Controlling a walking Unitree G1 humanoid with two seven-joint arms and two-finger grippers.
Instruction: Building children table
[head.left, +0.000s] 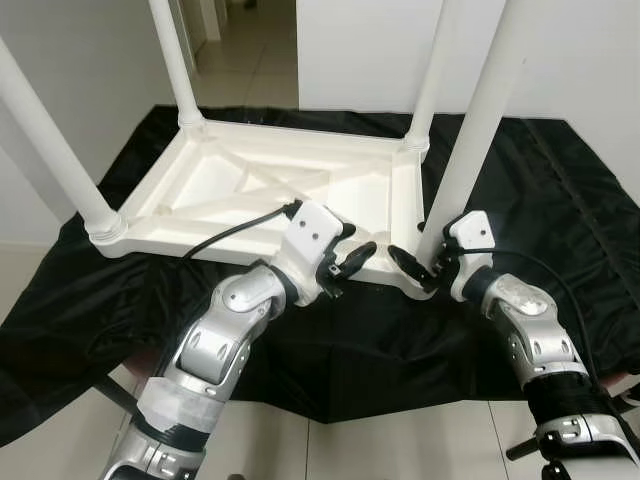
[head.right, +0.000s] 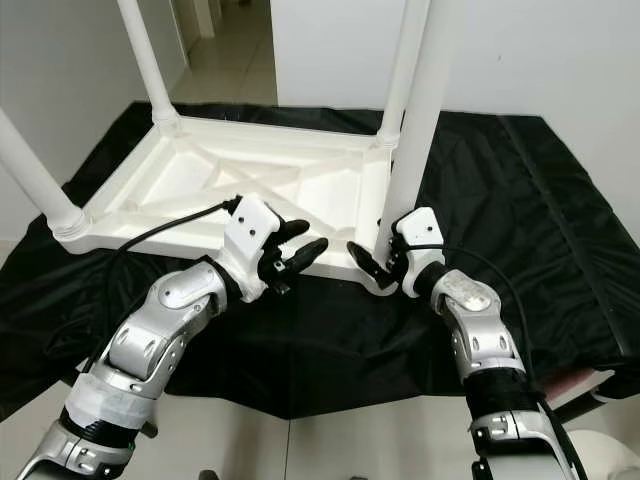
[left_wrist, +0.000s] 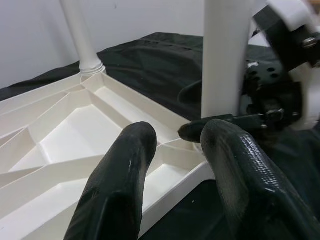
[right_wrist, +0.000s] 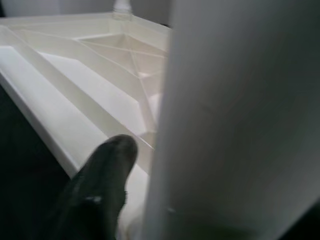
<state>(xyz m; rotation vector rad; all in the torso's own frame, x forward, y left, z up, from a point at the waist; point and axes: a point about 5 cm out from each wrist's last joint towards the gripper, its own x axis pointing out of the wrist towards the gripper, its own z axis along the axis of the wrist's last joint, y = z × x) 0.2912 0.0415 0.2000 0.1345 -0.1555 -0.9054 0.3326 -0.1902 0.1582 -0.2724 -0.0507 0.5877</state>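
Observation:
A white plastic children's table (head.left: 228, 244) lies upside down on a black cloth, its legs pointing up. My right gripper (head.left: 424, 266) is at the base of the near-right leg (head.left: 480, 120), with its black fingers (right_wrist: 105, 185) open on either side of it at the corner socket. My left gripper (head.left: 352, 262) is open just in front of the table's near rim, left of that leg, with nothing between its fingers (left_wrist: 125, 170). The near-left leg (head.left: 50, 150), far-left leg (head.left: 175, 60) and far-right leg (head.left: 435, 80) stand in their corners.
The black cloth (head.left: 560, 200) covers a low surface and hangs over its near edge. Pale tiled floor (head.left: 400, 450) lies below me. White walls stand behind, with a doorway (head.left: 250, 40) at the far left.

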